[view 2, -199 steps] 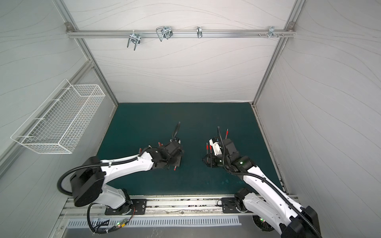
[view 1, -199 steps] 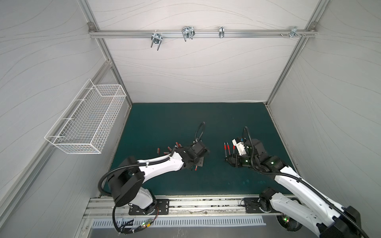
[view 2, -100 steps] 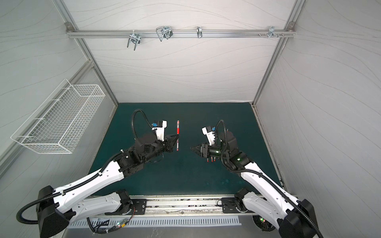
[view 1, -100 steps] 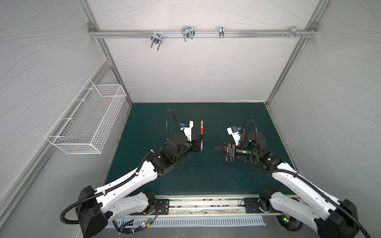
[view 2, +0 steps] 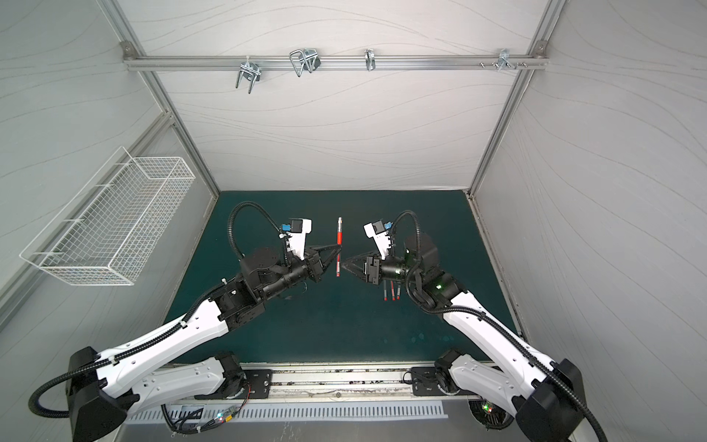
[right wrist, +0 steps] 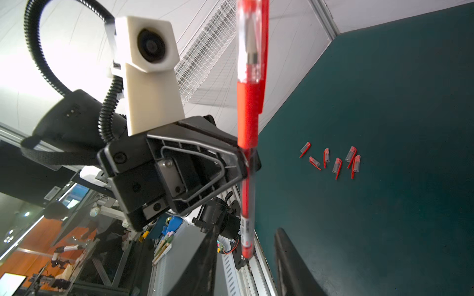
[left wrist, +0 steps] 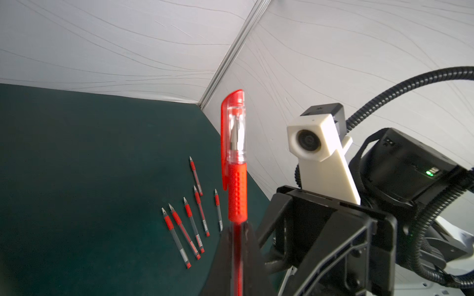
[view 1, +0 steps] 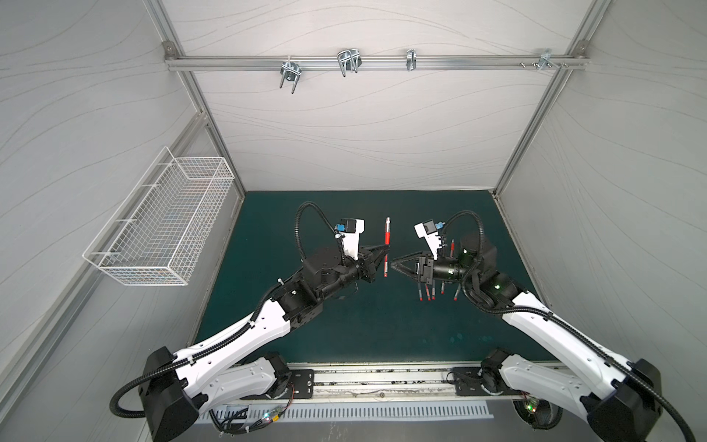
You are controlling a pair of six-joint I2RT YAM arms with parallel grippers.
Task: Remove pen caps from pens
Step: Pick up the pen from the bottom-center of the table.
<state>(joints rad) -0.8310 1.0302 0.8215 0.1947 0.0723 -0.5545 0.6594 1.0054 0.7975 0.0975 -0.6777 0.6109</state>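
Left pincer: clamped on the barrel of the one capped pen, just below its red grip. Holds it upright, clear of the counter, apparently to leave both ends free for the other arm.

Right pincer: jaws parted, narrow rather than wide, holding nothing. Faces the left pincer, level with the pen's lower barrel. In the right wrist view, straddles the plug end without visible contact. Probably placed to take a second hold before the pull.

Counter: dark green. Seems to serve as sorting ground.

Bare pens: six, laid roughly parallel with tips one way, under the right arm. Judged finished and parked aside.

Cap: clear with a red clip, seated over the held pen's tip, at the end farther from both pincers. Not yet removed.

Loose caps: six, in a small cluster, kept apart from the bare pens. Not made out in the top views.
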